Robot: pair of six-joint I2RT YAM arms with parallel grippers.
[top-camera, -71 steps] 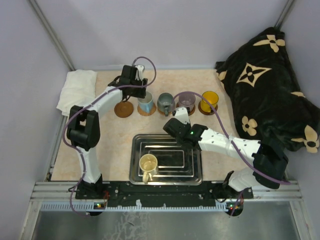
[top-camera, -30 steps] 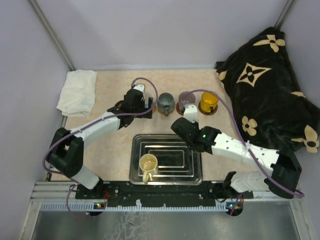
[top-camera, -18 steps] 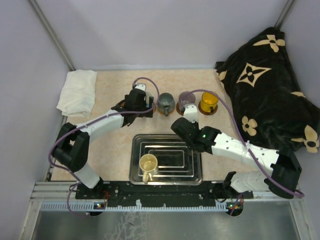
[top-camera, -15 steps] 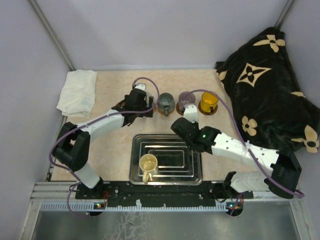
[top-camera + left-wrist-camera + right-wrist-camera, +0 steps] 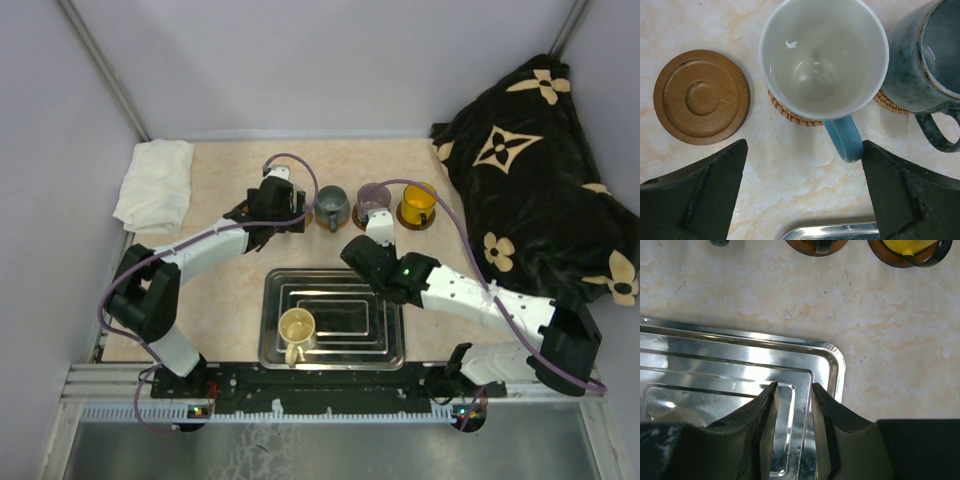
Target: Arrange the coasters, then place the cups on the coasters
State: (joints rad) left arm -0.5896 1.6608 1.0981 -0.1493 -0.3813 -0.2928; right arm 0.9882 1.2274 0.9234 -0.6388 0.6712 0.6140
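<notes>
- Location: the cream-yellow mug (image 5: 297, 328) stands inside the steel tray (image 5: 385, 345), in its near-left part. It is the only mug not on a coaster.
- Target: the empty coaster (image 5: 701, 96) lies flat beyond the tray's far-left corner. It is just beside the white mug (image 5: 824, 60) and not touching it.
- Orientation: the cream-yellow mug is upright, mouth up, with its long axis vertical. Its handle points toward the tray's near edge.
- Handling (judgement): probably glazed ceramic, so rigid, smooth, of moderate weight and liable to chip. Grip the wall at the rim, one finger inside and one outside, on the side away from the handle. Set it down gently.
- Left gripper (image 5: 803, 145): jaws spread fully and empty, above the white mug beyond the tray's far edge.
- Right gripper (image 5: 792, 387): jaws narrowly parted with nothing between them, over the tray's far-right part.
</notes>
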